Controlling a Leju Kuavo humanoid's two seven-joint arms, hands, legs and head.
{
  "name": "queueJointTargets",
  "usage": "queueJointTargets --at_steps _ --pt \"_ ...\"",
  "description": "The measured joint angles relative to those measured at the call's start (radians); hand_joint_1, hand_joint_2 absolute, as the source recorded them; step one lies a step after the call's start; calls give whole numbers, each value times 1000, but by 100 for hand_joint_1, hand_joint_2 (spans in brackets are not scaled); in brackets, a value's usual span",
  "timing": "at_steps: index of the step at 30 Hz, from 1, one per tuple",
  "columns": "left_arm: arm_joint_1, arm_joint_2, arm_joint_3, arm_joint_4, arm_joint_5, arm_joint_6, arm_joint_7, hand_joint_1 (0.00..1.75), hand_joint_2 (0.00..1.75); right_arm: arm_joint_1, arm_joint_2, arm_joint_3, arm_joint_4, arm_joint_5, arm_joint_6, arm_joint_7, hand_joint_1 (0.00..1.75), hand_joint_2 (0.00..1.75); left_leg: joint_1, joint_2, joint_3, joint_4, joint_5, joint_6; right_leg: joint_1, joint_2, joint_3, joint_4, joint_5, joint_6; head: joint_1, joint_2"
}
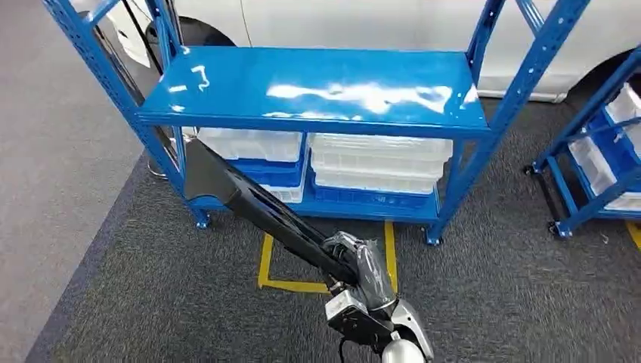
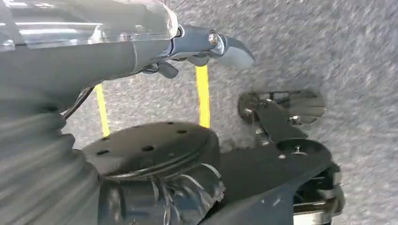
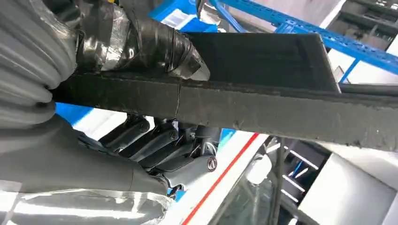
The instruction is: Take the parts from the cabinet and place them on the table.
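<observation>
While the right hand [image 1: 361, 266] grips it, the long black part [image 1: 249, 204] reaches toward the blue cabinet [image 1: 317, 91].

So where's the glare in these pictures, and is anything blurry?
Head view: white glare streaks on the blue rack's top shelf; the long black part stays sharp. Left wrist view: the left hand and carpet are soft with blur. Right wrist view: bright, washed-out background beyond the right hand.

No legible text (labels, numbers, signs) anywhere.
</observation>
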Motion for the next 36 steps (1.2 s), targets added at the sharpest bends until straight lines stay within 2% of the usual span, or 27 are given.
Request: queueJointTargets --at_steps 1,2,3,4,6,7,8,9,12,13,14,15,17,18,19,20,22,23,24,27,28,29,30,32,33,34,36 --pt "-2 0 0 0 0 0 1 0 175 1 0 0 0 -1 0 -1 169 175 0 -4 -11 79 -59 -2 2 7 -16 1 16 -1 1 0" --pt "-2 0 1 0 -1 0 2 0 175 3 0 0 0 -2 0 -1 169 175 -1 -5 -15 148 -84 -1 5 12 -35 2 30 -1 0 0" --pt "-2 0 1 0 -2 0 3 0 175 6 0 0 0 -4 0 -1 169 175 -1 -6 -10 188 -74 1 7 18 -53 4 43 -1 0 0" --pt "-3 0 2 0 -3 0 4 0 175 8 0 0 0 -4 0 -1 169 175 -1 -6 11 190 -36 5 9 26 -71 5 53 -1 0 0" --pt "-3 0 2 0 -6 2 7 0 175 9 0 0 0 -5 0 -2 169 175 -4 -18 104 84 37 19 12 45 -98 6 75 2 0 0" --pt "-3 0 2 0 -7 4 8 0 175 9 0 0 0 -5 -1 -2 169 175 -8 -49 168 -5 39 33 12 55 -105 6 85 4 0 0" --pt "0 4 4 0 -9 6 10 0 175 9 0 0 -1 -6 -1 -3 169 175 -10 -90 233 -107 -6 52 15 61 -113 7 94 10 0 0" --pt "3 4 4 0 -10 11 11 0 175 10 0 0 -3 -7 -1 -3 169 175 -10 -88 265 -165 -22 45 11 70 -115 7 103 15 1 0" --pt "4 3 5 0 -13 12 13 0 175 10 0 0 -5 -10 -2 -5 169 175 -18 -60 256 -176 -4 53 7 97 -118 -12 136 39 1 0" --pt "3 -1 6 0 -14 12 14 0 175 12 -2 0 -5 -11 -2 -6 169 175 -6 -40 257 -190 12 56 7 70 -123 1 126 38 0 0" --pt "5 -1 6 0 -14 13 15 0 175 11 -2 0 -6 -12 -2 -7 169 175 -8 -32 249 -192 21 64 11 36 -141 35 85 40 5 0" --pt "7 -1 6 0 -15 13 15 0 175 11 -2 0 -6 -12 -2 -7 169 175 -8 -18 242 -190 26 68 7 23 -169 101 36 43 5 0" --pt "11 0 7 0 -15 13 16 0 175 14 -3 0 -5 -14 -2 -7 169 175 -10 8 218 -179 35 66 3 14 -224 255 -43 52 5 0" --pt "11 0 7 0 -14 13 16 0 175 15 -5 0 -5 -15 -2 -8 169 175 -10 21 207 -172 37 65 0 13 -232 295 -55 57 5 0" --pt "11 0 8 0 -15 13 16 0 175 17 -6 0 -5 -16 -2 -8 169 175 -10 33 196 -164 39 63 -3 9 -212 283 -44 61 5 0" --pt "9 -1 8 0 -15 13 16 0 175 19 -6 0 -5 -16 -2 -8 169 175 -9 45 188 -156 39 61 -6 3 -167 228 -19 63 5 0" --pt "7 -1 8 0 -15 11 16 0 175 18 -6 0 -6 -17 -2 -8 169 175 -6 65 176 -135 32 51 -10 -25 -51 58 33 64 5 0" --pt "7 0 8 0 -15 11 16 0 175 17 -6 0 -6 -17 -2 -8 169 175 -12 73 167 -129 29 43 4 -55 -40 29 2 57 6 0" --pt "6 0 8 0 -16 11 16 0 175 18 -6 0 -8 -17 -2 -8 169 175 -13 79 164 -117 26 38 2 -39 -47 25 15 45 3 0" --pt "0 0 8 0 -16 11 18 0 175 19 -7 0 -8 -18 -2 -8 169 175 -11 97 166 -121 33 23 9 -16 -55 24 21 29 4 0" --pt "1 0 8 0 -17 11 18 0 175 20 -6 0 -11 -18 -2 -8 169 175 -6 77 160 -116 21 15 1 -11 -52 16 28 19 3 0" --pt "2 0 8 0 -16 11 18 0 175 20 -7 0 -13 -18 -2 -9 169 175 -4 37 152 -91 -4 10 0 -6 -54 14 31 14 3 0" --pt "4 0 8 0 -16 11 18 0 175 18 -6 0 -14 -18 -2 -9 169 175 -3 14 127 -31 -45 8 0 0 -57 14 34 9 3 0" --pt "5 0 10 0 -16 11 17 0 175 19 -6 0 -14 -18 -2 -9 169 175 -2 -3 63 118 -115 4 2 15 -63 14 37 5 3 0" --pt "3 0 10 0 -17 11 17 0 175 20 -6 0 -13 -19 -2 -9 169 175 -2 -5 42 169 -125 3 3 25 -65 15 39 5 3 0" --pt "3 0 10 0 -17 11 17 0 175 21 -6 0 -13 -19 -2 -9 169 175 -2 -5 46 167 -108 4 3 37 -66 17 40 5 3 0" --pt "3 0 10 0 -17 10 18 0 175 21 -6 0 -14 -21 -2 -9 169 175 -1 -10 105 52 -29 9 2 63 -66 19 42 8 3 0"
